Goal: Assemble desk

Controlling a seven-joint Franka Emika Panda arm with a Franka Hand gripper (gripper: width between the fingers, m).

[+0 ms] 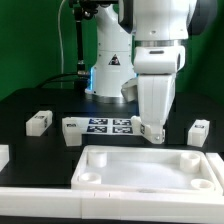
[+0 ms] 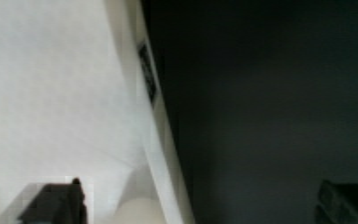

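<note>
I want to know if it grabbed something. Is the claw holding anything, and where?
Nothing is held. The claw stands wide open, low by the marker board, gripping no part.

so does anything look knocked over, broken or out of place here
Nothing looks damaged or spilled. The tabletop panel lies flat with its corner sockets empty, loose legs lie scattered either side of the marker board, and the open gripper hangs low by that board's end.
</note>
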